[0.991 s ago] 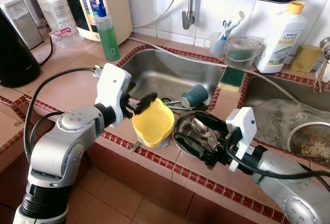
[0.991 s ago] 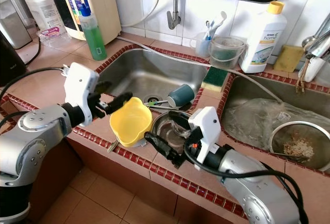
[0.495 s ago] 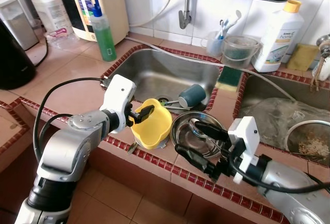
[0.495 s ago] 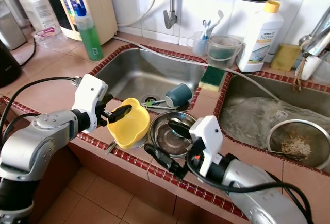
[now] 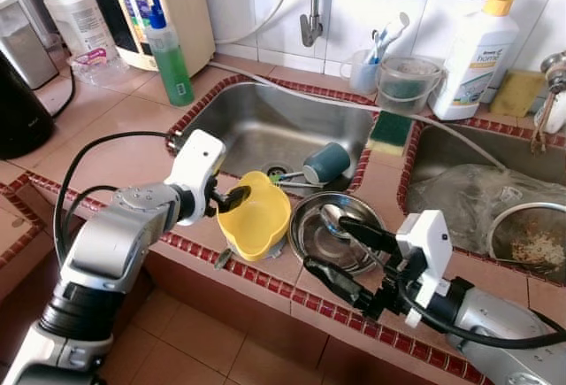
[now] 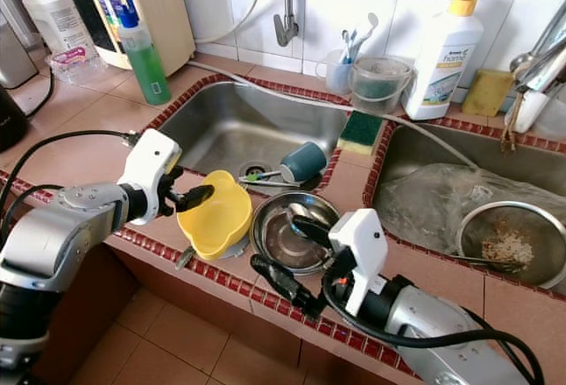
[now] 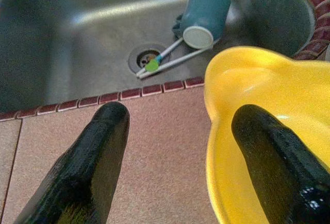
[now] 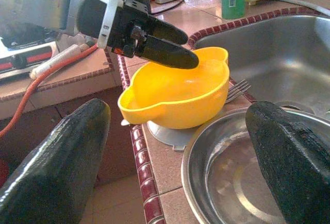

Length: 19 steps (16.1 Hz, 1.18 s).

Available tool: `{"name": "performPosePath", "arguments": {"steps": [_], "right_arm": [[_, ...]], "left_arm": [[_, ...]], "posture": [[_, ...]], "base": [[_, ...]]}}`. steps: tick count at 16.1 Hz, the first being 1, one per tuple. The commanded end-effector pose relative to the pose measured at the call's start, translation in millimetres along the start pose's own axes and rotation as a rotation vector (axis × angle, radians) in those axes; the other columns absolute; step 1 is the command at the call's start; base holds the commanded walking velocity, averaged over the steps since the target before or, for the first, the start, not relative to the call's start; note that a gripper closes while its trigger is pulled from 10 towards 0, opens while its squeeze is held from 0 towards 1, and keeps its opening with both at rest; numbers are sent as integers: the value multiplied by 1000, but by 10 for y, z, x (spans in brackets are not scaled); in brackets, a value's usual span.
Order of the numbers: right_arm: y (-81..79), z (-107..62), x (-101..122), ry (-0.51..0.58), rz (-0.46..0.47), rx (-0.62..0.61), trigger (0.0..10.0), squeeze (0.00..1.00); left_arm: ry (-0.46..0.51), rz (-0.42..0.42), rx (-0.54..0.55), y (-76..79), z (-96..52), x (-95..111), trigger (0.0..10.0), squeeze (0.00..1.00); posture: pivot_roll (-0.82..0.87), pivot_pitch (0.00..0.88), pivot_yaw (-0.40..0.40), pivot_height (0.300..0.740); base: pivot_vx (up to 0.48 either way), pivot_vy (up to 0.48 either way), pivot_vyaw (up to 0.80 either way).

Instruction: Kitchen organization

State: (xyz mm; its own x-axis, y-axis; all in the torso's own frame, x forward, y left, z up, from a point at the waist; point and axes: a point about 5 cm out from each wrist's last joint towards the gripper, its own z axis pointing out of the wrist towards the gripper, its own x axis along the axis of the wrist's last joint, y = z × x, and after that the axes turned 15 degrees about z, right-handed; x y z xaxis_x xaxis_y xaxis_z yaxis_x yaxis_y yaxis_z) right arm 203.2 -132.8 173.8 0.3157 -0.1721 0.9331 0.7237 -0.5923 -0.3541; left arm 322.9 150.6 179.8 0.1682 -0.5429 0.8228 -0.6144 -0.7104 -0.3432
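Observation:
A yellow plastic bowl (image 5: 256, 219) sits on the tiled counter at the front edge of the steel sink (image 5: 283, 119). My left gripper (image 5: 232, 197) is open at its left rim; in the left wrist view one finger (image 7: 273, 154) is inside the bowl (image 7: 258, 105) and the other (image 7: 98, 167) hangs over the counter. A steel bowl (image 5: 329, 233) holding a spoon stands just right of it. My right gripper (image 5: 348, 258) is open at that bowl's front edge, one finger over the bowl, the other past the counter's edge. A teal cup (image 5: 325, 162) lies in the sink.
A green soap bottle (image 5: 170, 53) and a water purifier stand at the back left, with a black kettle (image 5: 18, 111) further left. A sponge (image 5: 392, 130) and a white detergent bottle (image 5: 482, 44) are behind. The right basin holds a strainer bowl with scraps (image 5: 535, 245).
My right gripper has barely moved and is still at the steel bowl. My left gripper has come down to the yellow bowl's rim. The camera has shifted a little.

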Motion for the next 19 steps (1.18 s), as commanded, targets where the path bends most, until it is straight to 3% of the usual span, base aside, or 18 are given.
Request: {"name": "performPosePath", "arguments": {"steps": [1, 8, 9, 10, 11, 12, 19], "right_arm": [[-57, -21, 47, 11, -13, 15, 10000, 0], [-73, -27, 52, 13, -12, 17, 10000, 0], [-75, -27, 52, 13, -12, 17, 10000, 0], [-78, -27, 53, 14, -12, 18, 10000, 0], [-82, -25, 56, 15, -12, 18, 10000, 0], [-87, -22, 57, 17, -10, 17, 10000, 0], [-85, -13, 50, 22, -7, 9, 10000, 0]], "left_arm": [[-12, 28, 0, -47, -9, 13, 10000, 0], [-24, 64, -51, -50, -6, -18, 10000, 0], [-22, 67, -55, -45, -5, -17, 7490, 0], [-21, 67, -58, -43, -6, -16, 6627, 0], [-18, 69, -65, -36, -7, -14, 2000, 0], [-18, 73, -80, -17, -5, -18, 0, 0], [-16, 75, -95, 5, -4, -10, 0, 0]], "posture": [[-198, 110, 85, 740], [-194, 119, 88, 740], [-194, 119, 87, 740], [-194, 120, 88, 740], [-196, 121, 89, 740], [-197, 120, 89, 740], [-200, 113, 94, 740]], "base": [[0, 0, 0], [0, 0, 0], [0, 0, 0], [0, 0, 0], [0, 0, 0], [0, 0, 0], [0, 0, 0]]}}
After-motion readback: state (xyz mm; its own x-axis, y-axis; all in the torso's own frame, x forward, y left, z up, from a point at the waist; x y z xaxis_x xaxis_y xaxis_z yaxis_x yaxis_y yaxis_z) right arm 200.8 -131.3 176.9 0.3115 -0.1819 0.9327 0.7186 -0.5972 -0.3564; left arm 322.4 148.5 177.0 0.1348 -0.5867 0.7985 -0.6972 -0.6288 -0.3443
